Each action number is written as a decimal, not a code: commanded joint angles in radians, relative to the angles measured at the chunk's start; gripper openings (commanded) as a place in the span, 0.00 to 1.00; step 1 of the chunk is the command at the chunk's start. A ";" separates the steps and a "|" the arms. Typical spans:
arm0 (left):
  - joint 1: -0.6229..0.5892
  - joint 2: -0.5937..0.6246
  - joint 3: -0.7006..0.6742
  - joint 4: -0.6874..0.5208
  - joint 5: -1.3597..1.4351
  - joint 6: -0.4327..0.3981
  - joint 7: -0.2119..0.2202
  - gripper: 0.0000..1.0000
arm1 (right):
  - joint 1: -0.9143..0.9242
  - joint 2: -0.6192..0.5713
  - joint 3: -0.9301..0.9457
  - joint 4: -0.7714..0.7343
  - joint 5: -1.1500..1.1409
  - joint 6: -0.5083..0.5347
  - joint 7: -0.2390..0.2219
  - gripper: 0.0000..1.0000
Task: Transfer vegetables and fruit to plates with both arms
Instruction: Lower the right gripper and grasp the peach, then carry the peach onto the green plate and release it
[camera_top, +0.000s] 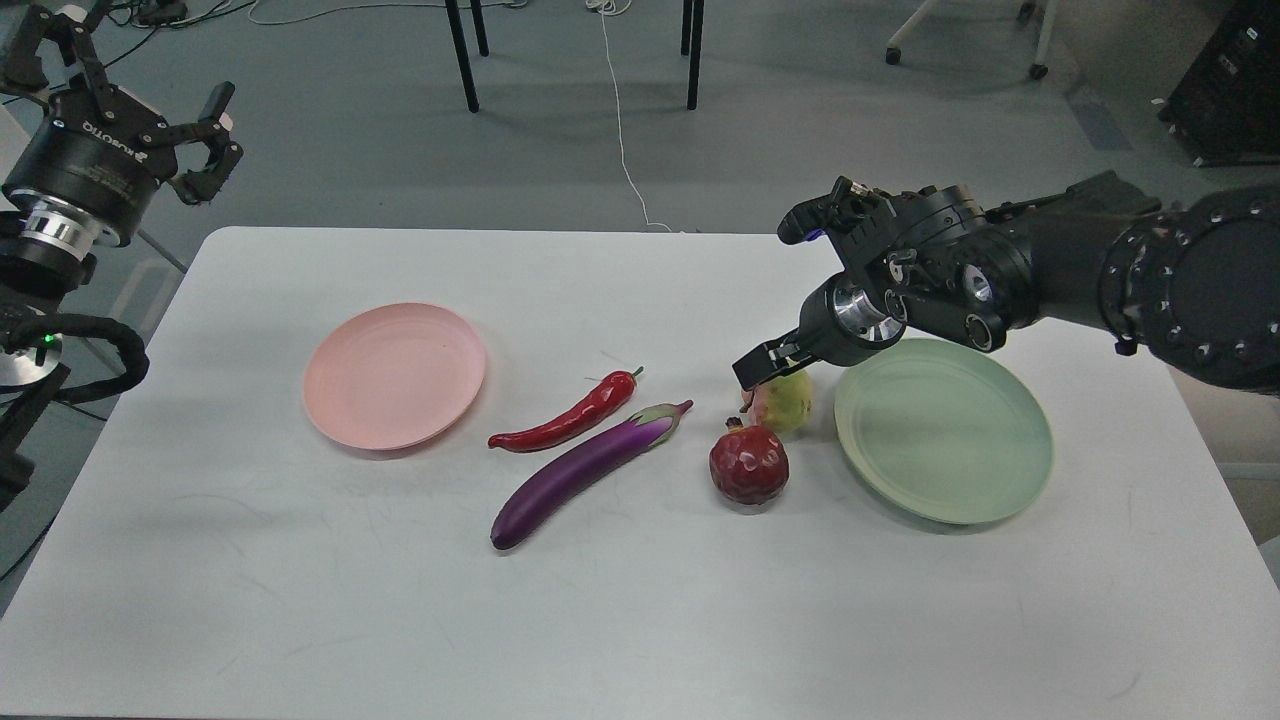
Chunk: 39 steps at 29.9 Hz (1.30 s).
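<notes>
**Right claw at the peach, left claw raised off the table**

On the white table (250, 560) the produce lies in a loose row between two plates. At the left sits the pink plate (394, 374), bare; at the right the green plate (943, 430), also bare. Between them the chili (565, 425) and the eggplant (585, 470) lie side by side, both slanting up to the right, close but apart. Right of the eggplant's cap stands the pomegranate (749, 466), and just behind it the peach (783, 402), near the green plate's left rim.

The right arm reaches in from the right edge, its gripper (772, 362) down at the peach's top. Its fingers are dark and bunched from this angle, but they are spread, not clamped on the fruit.

The left gripper (205, 140) hangs high at the upper left, beyond the table's edge, fingers spread apart and holding nothing.
</notes>
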 joint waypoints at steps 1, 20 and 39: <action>0.001 -0.003 0.000 0.001 0.000 0.000 0.000 0.98 | -0.017 0.000 0.000 -0.004 -0.018 0.000 0.000 0.98; 0.004 -0.004 0.000 0.001 0.000 0.000 0.000 0.98 | 0.051 0.000 0.011 0.015 -0.007 0.006 0.013 0.62; 0.006 -0.007 0.000 0.001 -0.002 0.005 -0.001 0.98 | 0.204 -0.405 0.002 0.327 -0.147 0.005 0.005 0.63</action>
